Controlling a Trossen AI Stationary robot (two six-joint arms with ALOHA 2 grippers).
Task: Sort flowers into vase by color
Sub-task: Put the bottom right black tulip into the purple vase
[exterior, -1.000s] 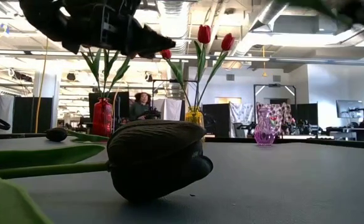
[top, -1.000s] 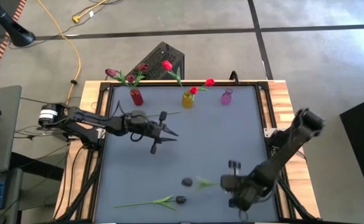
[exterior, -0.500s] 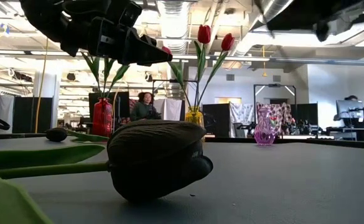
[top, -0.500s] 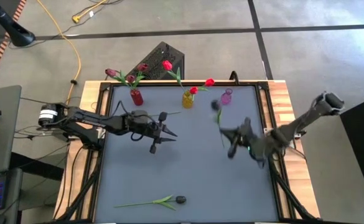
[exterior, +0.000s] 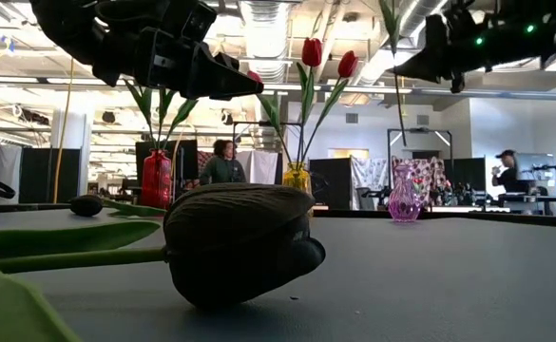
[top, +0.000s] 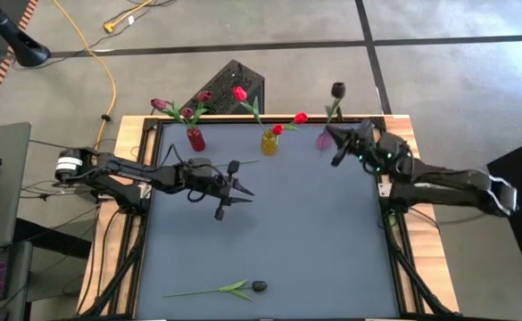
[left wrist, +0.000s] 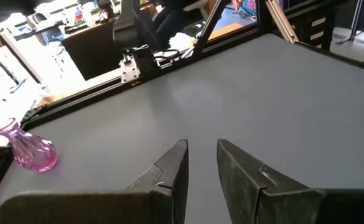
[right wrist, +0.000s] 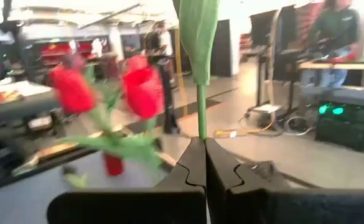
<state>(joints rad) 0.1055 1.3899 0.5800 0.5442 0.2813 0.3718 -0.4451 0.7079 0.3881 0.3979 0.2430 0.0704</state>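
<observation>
red vase (top: pixel 195 139), yellow vase (top: pixel 269 143), pink vase (top: pixel 324 140)

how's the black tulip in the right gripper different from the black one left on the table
The held black tulip stands upright above the pink vase, its stem pinched in the shut right gripper. The loose black tulip lies flat near the table's front edge, untouched, far from all three vases. Both have dark heads on thin green stems with leaves.
</observation>
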